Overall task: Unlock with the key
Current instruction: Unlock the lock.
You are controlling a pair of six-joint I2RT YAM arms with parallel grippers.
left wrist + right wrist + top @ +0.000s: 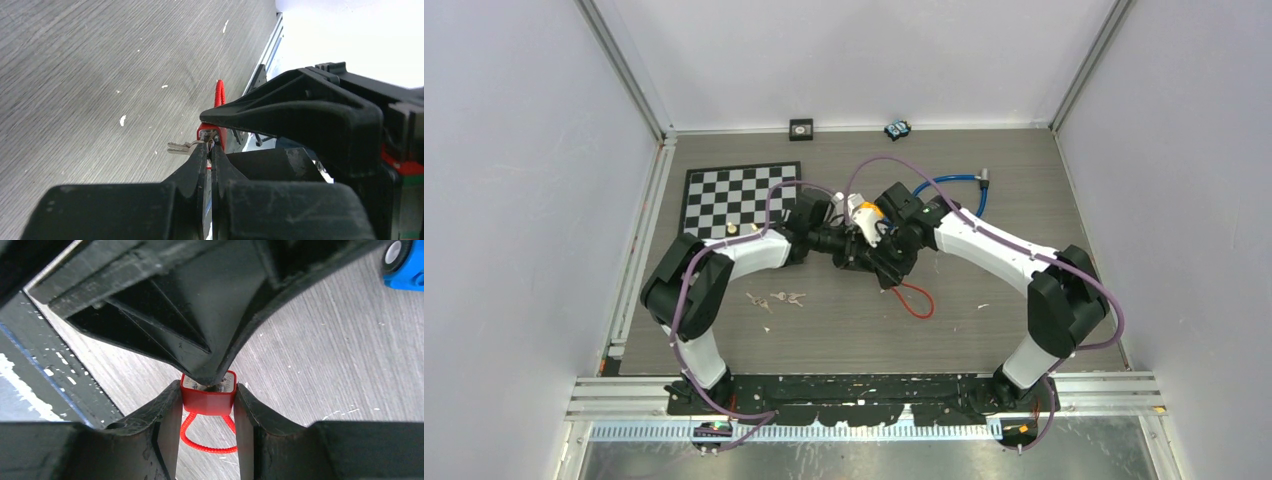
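My right gripper [207,402] is shut on a red padlock [207,401], whose red cable loop [207,439] hangs below, above the table. My left gripper [209,146] is shut on a key whose head sits between the fingertips, its tip at the padlock's keyhole face [209,131]. A spare silver key [180,147] sticks out to the left on the same ring. In the top view the two grippers meet at mid-table, left gripper [849,248] against right gripper [879,262], with the red loop [916,300] sticking out above the table.
A checkerboard [739,200] lies at the back left. Loose keys [776,299] lie on the table near the left arm. A blue cable [959,190] curls behind the right arm. Two small objects [801,128] [897,129] sit at the back wall.
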